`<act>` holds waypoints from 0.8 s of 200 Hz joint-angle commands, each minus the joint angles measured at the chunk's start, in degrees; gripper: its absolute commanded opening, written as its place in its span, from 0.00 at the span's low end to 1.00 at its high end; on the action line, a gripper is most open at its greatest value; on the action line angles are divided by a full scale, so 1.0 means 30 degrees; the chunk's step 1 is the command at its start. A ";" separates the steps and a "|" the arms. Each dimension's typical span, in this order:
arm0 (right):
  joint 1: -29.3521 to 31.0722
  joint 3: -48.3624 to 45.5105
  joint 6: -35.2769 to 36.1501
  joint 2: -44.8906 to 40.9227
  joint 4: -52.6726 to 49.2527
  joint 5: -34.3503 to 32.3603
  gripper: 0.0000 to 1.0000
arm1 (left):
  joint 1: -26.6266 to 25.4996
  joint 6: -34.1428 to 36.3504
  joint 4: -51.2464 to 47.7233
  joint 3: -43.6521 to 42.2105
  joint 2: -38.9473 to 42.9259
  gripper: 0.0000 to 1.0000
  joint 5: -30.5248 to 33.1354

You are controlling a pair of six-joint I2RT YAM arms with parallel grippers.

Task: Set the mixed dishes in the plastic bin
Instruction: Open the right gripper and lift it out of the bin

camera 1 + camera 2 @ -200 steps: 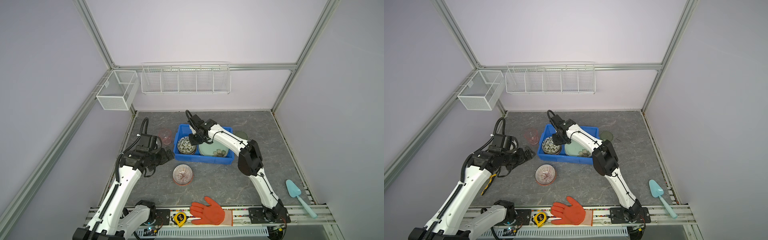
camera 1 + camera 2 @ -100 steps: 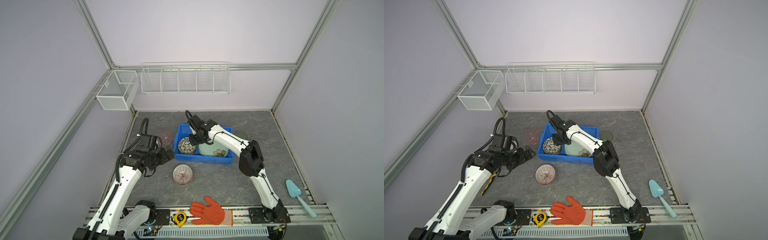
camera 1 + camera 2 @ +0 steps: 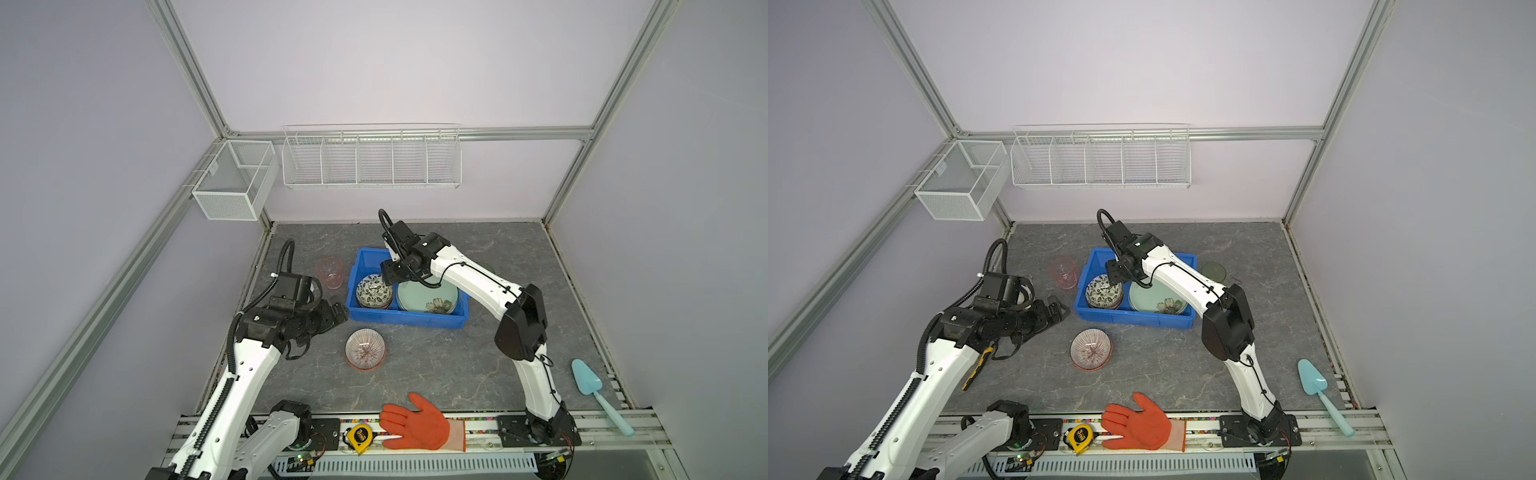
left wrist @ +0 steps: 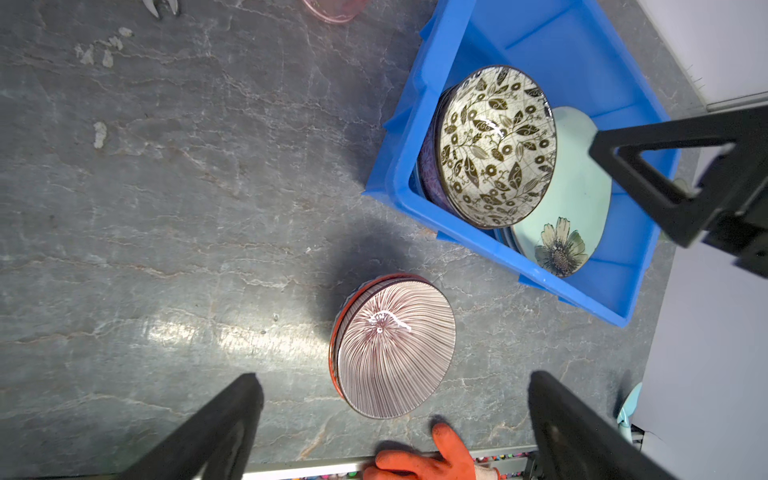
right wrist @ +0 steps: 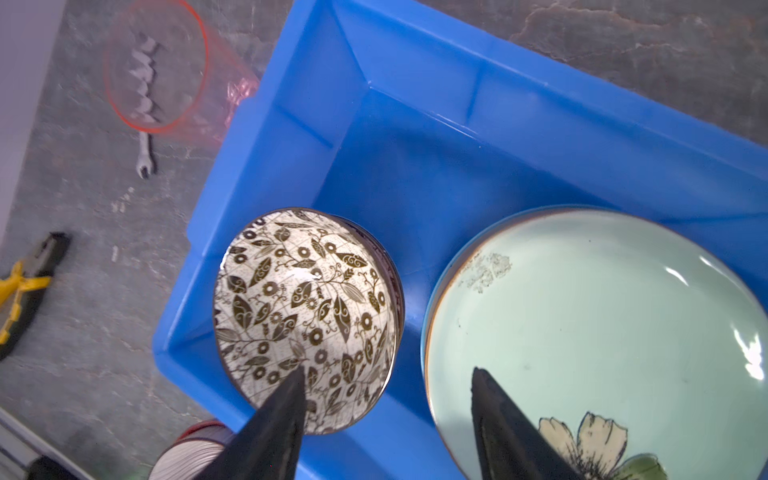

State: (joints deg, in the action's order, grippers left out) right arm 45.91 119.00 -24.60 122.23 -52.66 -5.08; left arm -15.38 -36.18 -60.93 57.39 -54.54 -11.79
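**Blue plastic bin [image 3: 409, 322] holding some dishes, with bowls and cups waiting outside**

An orange rubber glove [image 3: 415, 424] and a yellow tape measure [image 3: 360, 434] are lying on the near rail; neither is a dish.

Farther in, the pink-striped bowl [image 3: 365, 348] is sitting on the table just near of the bin. In the left wrist view it is nesting in an orange-rimmed bowl [image 4: 334, 353]. To its left, the left gripper [image 3: 1059, 311] is hovering by the bin's near left corner, jaws spread wide and gripping nothing.

Inside the bin, the leaf bowl [image 3: 375, 289] is resting tilted on a darker bowl at the left. The mint green plate [image 3: 428, 297] is lying at the right.

The right gripper [image 5: 386, 370] is hanging over the leaf bowl's right rim with jaws well apart and nothing in them. One finger is over the bowl's inside and the other is over the plate. I cannot tell whether either is touching.

Farther still, the pink cup [image 3: 330, 272] is standing outside the bin's left wall. A green translucent round piece [image 3: 1212, 272] is sitting to the right, partly hidden by the arm.

Risks:
- **Leaf bowl:** the finger inside it could hook the rim on the way up and tip the tilted bowl off the one below.
- **Nested pair:** pinching it by one glazed rim could lift only the top bowl, or let it slip.
- **Pink cup:** it looks light and is standing close to the bin wall, so a sweeping arm could topple it.
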 commanded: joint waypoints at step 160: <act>0.0271 -1.3328 -0.1221 -1.0040 0.3624 0.1033 0.88 | -0.4513 -0.4010 -0.0192 -0.4658 0.2140 0.61 0.0842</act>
State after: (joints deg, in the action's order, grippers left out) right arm 47.59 82.78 -25.96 95.74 -44.97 -3.33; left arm -28.51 -45.87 -63.51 44.36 -47.55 -10.31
